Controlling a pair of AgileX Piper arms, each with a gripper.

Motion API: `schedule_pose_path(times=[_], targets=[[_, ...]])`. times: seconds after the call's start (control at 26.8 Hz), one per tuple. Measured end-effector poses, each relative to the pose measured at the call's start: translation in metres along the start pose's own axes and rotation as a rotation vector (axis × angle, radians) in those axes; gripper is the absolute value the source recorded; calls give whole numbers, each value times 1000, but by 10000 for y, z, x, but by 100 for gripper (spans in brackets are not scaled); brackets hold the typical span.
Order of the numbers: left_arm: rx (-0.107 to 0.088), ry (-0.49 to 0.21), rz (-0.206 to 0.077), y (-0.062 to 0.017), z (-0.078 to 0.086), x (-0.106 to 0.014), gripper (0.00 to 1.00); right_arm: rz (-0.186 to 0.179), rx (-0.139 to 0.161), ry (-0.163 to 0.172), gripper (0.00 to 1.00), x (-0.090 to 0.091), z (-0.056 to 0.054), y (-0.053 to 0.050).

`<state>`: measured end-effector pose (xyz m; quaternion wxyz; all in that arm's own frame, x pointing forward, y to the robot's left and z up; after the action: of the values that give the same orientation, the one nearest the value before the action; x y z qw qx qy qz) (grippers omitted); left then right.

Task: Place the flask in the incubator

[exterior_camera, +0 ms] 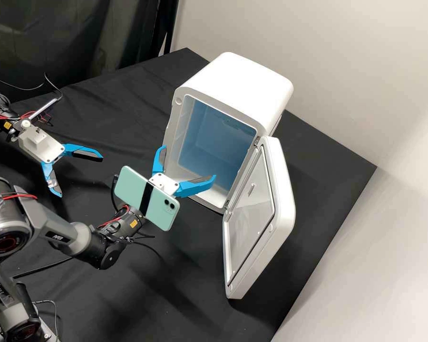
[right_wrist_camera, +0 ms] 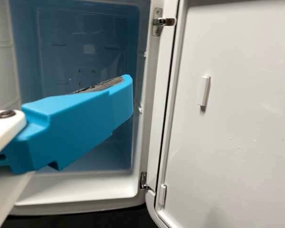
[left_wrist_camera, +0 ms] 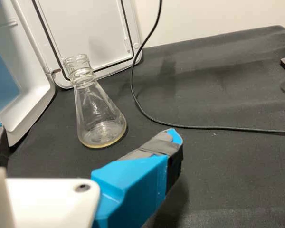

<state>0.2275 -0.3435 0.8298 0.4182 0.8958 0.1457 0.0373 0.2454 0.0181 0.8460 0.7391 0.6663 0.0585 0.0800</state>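
The flask (left_wrist_camera: pixel 96 111), a clear glass conical one, stood upright on its wide base on the black bench (exterior_camera: pixel 318 156), long axis vertical and open mouth pointing straight up. It stood near the incubator's (exterior_camera: pixel 242 85) open front, with the white inner face of the door (exterior_camera: pixel 271 199) behind it, and nothing gripped it. A thin black cable (left_wrist_camera: pixel 142 107) ran over the bench just beside the flask. The left gripper (exterior_camera: pixel 80 175) hung above the bench well apart from the incubator, its blue fingers (left_wrist_camera: pixel 142 175) spread wide and holding nothing. The right gripper (exterior_camera: pixel 188 163) sat right at the incubator's opening, its fingers likewise apart around nothing, facing the pale blue interior. A mint-green phone (exterior_camera: pixel 147 197) was fixed on the wrist behind it. The incubator was a white box with rounded corners, its door swung fully out on side hinges. The bench was covered in matte black cloth, its far corner meeting a plain pale wall (exterior_camera: pixel 366 71), and a black curtain (exterior_camera: pixel 57 33) hung behind the bench's other side.
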Motion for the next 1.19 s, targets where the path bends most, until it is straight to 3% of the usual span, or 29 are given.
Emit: schedule_pose_path(times=[0.15,0.37,0.49,0.56,0.71,0.86,1.01,1.19], targets=[[0,0,0,0,0,0,100,-24,-20,-3,100,-97,14,-18],[0,0,0,0,0,0,100,-6,-47,-28,100,-163,85,66],[0,0,0,0,0,0,100,4,-53,-64,100,-192,178,106],[0,0,0,0,0,0,100,-5,-49,-85,100,-196,238,93],[0,0,0,0,0,0,100,-47,-78,-132,100,-209,398,29],[0,0,0,0,0,0,100,-49,-85,-179,100,-211,532,36],[0,0,0,0,0,0,100,-49,-105,-188,100,-230,576,68],[0,0,0,0,0,0,100,-65,-154,-152,100,-263,499,74]])
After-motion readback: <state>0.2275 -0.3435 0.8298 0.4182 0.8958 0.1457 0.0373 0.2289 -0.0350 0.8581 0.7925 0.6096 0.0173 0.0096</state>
